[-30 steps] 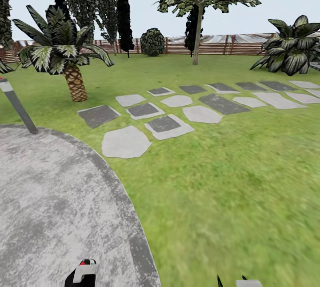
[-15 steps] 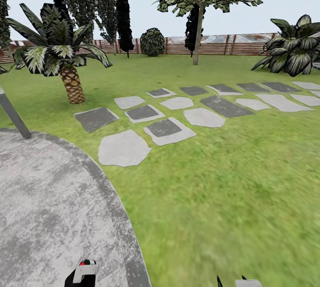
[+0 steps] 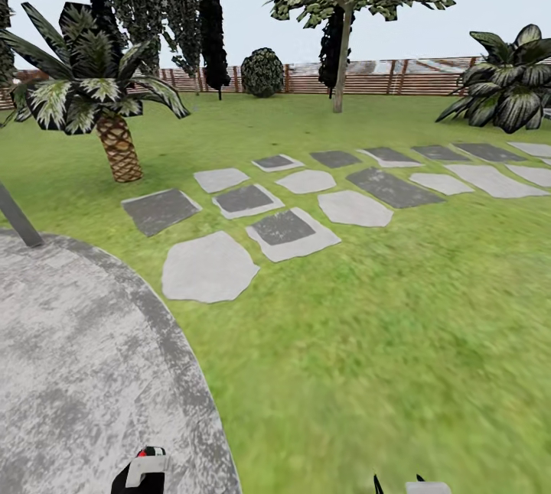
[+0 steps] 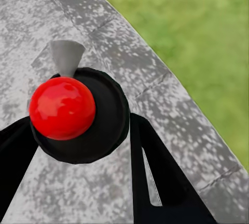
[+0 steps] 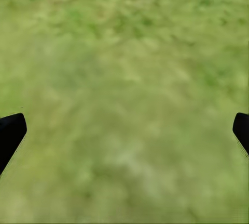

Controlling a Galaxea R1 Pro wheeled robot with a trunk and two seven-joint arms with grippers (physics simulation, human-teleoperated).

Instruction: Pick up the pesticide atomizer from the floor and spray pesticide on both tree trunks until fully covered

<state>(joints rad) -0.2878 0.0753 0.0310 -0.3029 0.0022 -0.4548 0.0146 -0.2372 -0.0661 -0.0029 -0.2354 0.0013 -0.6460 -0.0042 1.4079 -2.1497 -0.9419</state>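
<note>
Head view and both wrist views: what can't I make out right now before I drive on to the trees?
- Pesticide atomizer: left wrist view shows its red top from above; the body is hidden beneath it.
- Left gripper: cut off by the head view's bottom edge.
- Right gripper: jaws open, tips only at the frame edges.
- Trees: far trunks, too small to judge any spray cover.

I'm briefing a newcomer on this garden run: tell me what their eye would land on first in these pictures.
First the pesticide atomizer with its glossy red top, clamped between the left gripper's black fingers above the grey speckled floor. Next the stepping stones curving across the lawn ahead, a squat palm to their left. Farther back, several tall trees stand before the wooden fence.
</note>
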